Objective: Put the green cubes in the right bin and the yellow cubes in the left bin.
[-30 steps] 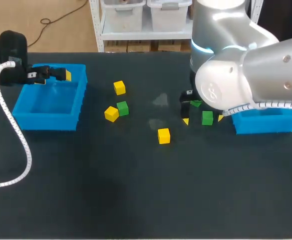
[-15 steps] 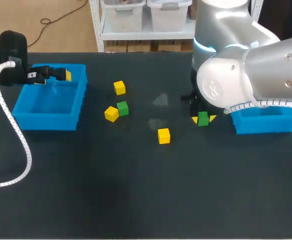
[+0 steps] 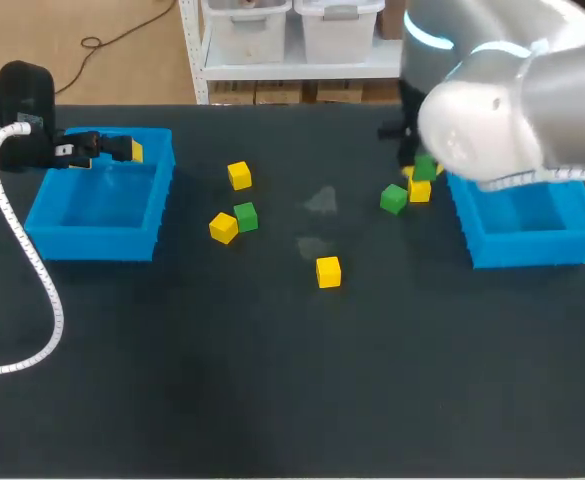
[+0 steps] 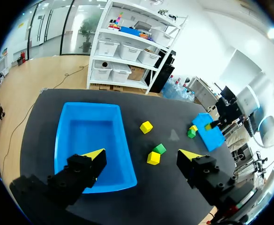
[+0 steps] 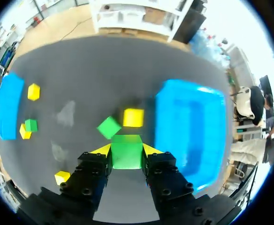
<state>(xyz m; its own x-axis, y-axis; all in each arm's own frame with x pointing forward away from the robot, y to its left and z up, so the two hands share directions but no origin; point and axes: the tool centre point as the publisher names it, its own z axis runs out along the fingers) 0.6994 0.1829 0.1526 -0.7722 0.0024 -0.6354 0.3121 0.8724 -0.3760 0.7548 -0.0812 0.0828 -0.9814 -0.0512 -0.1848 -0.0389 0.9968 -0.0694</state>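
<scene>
Right fingers point(image 5: 95, 171) clamp a green cube point(image 5: 126, 158) above the worktop point(image 3: 272, 380), just beside the right bin point(image 3: 532, 255)
A yellow cube point(image 3: 419, 189) and a second green cube point(image 3: 393, 198) lie below it by the bin's wall; four more cubes point(image 3: 328, 271) sit mid-worktop; left fingers point(image 4: 80, 171) hang spread over the left bin point(image 3: 92, 245)

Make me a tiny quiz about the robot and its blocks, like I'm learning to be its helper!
1. True or false: a yellow cube is already lying inside the left bin.
2. What colour is the cube gripped in the right claw? A) yellow B) green C) blue
3. Fill in the number: ___ yellow cubes lie loose on the table.

Key: 1 false; 2 B; 3 four.
</scene>
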